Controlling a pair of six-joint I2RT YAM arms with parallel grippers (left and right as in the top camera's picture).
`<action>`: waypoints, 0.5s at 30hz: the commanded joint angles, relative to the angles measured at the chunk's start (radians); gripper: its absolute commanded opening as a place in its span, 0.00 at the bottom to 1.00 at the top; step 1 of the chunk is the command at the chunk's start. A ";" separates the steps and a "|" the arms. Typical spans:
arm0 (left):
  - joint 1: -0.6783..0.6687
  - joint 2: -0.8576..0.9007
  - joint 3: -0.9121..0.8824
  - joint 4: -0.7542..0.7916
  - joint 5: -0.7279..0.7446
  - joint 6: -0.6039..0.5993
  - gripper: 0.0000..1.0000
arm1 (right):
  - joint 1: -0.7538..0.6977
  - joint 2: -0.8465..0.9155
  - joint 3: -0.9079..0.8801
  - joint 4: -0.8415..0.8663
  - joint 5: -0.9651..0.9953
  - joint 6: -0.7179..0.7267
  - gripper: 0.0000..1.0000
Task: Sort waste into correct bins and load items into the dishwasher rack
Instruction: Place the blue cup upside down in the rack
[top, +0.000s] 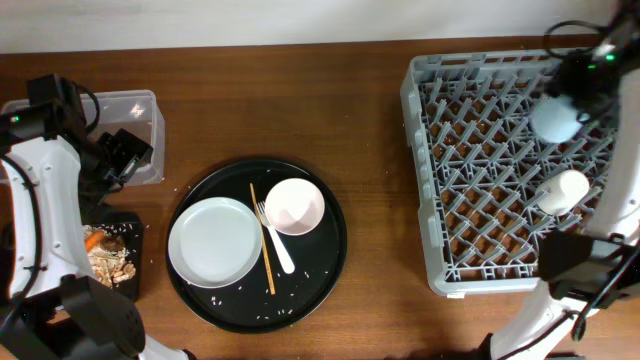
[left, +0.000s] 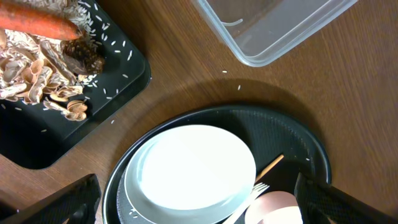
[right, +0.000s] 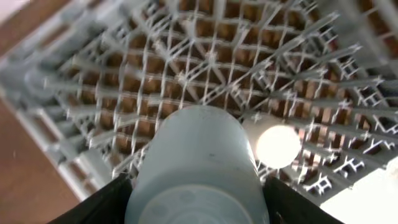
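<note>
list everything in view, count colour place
grey plastic dishwasher rack: 1, grey, table's right
light blue cup: 1, blue, held over rack
white cup: 1, white, in rack
round black tray: 1, black, centre
white round plate: 1, white, on tray
white bowl: 1, white, on tray
white fork: 1, white, on tray
thin wooden chopsticks: count unclear, tan, on tray
clear rectangular plastic tub: 1, clear, far left
black rectangular bin: 1, black, left
orange carrot: 1, orange, in bin
brown scraps: many, brown, in bin
rice grains: many, pale, tray and bin
left gripper: 1, black, open left of tray
right gripper: 1, black, shut on cup
</note>
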 joint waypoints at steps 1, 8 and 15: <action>0.003 -0.008 -0.001 -0.001 0.000 -0.013 0.99 | -0.014 0.059 0.009 0.055 -0.028 -0.030 0.66; 0.003 -0.008 -0.001 -0.001 0.000 -0.013 0.99 | -0.014 0.232 0.001 0.104 0.019 -0.031 0.90; 0.003 -0.008 -0.001 -0.001 0.000 -0.013 0.99 | -0.013 0.219 0.003 0.029 -0.015 -0.030 0.99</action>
